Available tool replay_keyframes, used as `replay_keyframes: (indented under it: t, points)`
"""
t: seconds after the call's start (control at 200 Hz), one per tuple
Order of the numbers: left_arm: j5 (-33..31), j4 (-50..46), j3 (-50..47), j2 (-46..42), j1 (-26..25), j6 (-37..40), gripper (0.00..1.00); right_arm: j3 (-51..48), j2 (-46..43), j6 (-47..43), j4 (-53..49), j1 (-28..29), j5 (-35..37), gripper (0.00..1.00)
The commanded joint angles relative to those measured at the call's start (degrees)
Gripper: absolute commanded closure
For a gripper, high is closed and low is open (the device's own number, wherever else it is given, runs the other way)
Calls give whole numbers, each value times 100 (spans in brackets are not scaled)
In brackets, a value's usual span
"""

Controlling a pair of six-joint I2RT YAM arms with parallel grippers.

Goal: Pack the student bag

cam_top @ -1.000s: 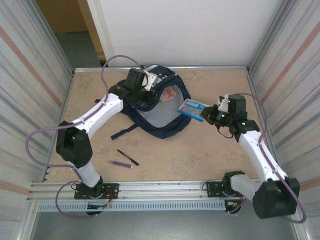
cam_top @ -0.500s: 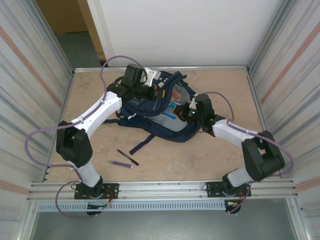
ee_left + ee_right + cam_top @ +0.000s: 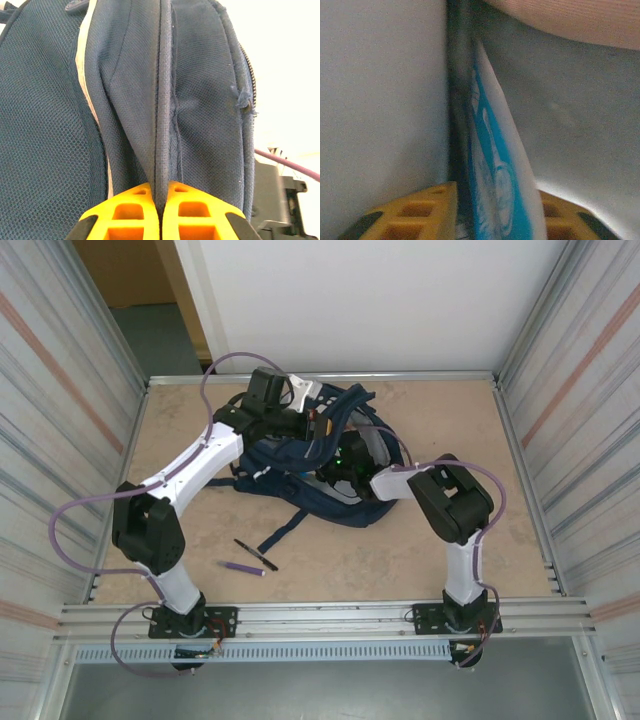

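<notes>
Pinching the student bag (image 3: 50,125) seam (image 3: 161,100), left hand (image 3: 160,210) grips; lining (image 3: 380,100) crowds right hand (image 3: 495,205).

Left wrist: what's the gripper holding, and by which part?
The left gripper is shut on the bag, pinching a raised seam ridge of its navy fabric between the fingertips.

No text can be read. The blue-and-white card (image 3: 495,190) carries blue print too blurred to make out, and the student bag (image 3: 200,100) shows no legible label.
</notes>
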Motion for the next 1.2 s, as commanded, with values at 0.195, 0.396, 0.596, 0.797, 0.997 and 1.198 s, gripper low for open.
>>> replay_keyframes:
  t: [0.195,0.396,0.596,0.797,0.997,1.198]
  points:
    - [320,640,240,-166,-3,74,100,-250,-700,-473,-842,-67,144,55]
    - [460,564,218,-110,5,121,100,-451,-1459,-1529,-1923,-17,553,40]
    - [539,725,20,-155,6,73,100,-555,-1147,-1336,-1102,-18,313,91]
    - [674,794,24,-185,5,-61,100,23,-252,-1148,-373,-18,177,100]
    - [528,863,-101,-214,14,-109,100,81,-209,-1054,-154,-195,-326,100]
    - [155,978,-419,-281,47,-177,92,-968,-1530,-1738,-924,-475,-214,88]
